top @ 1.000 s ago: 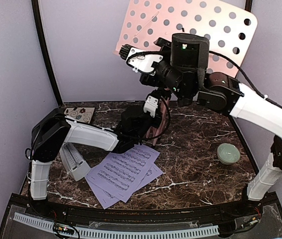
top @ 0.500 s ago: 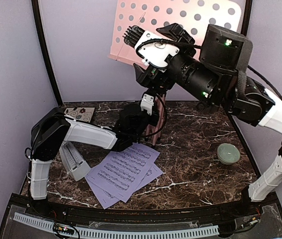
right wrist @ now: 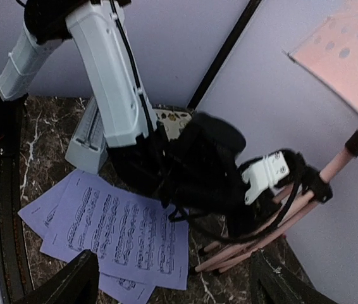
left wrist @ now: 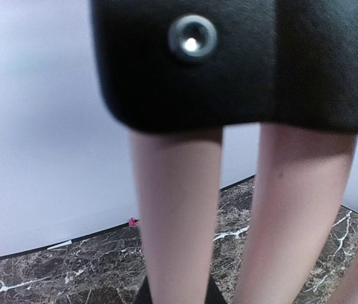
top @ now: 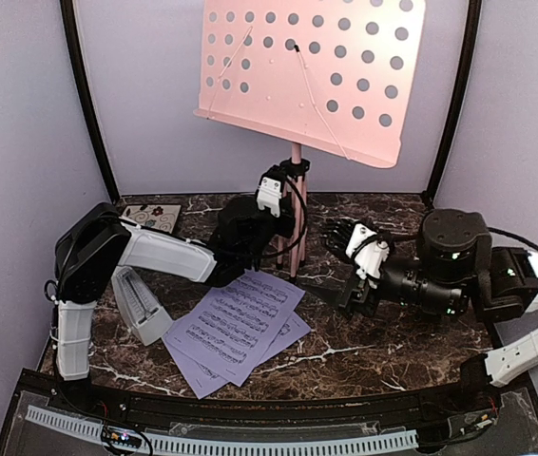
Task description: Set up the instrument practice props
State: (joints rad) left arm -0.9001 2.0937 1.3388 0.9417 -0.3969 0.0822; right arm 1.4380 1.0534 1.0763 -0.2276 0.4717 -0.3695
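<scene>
The two sheet-music pages (top: pixel 240 328) are lying flat and overlapped on the counter (top: pixel 402 342), just in front of the music stand (top: pixel 312 71) and a little to its left. Their long axis is running from the stand's feet out toward the near left. Your right end effector (top: pixel 343 264) is hanging low just right of the stand's legs, fingers spread wide and pointing toward the pages' far-right corner, so it is the free, nearer one. Your left end effector (top: pixel 267 223) is pinching the stand's legs, likely steadying it. Bare counter is lying open front-right of the stand, while the metronome (top: pixel 141 309) is crowding the front-left, beside the pages.
</scene>
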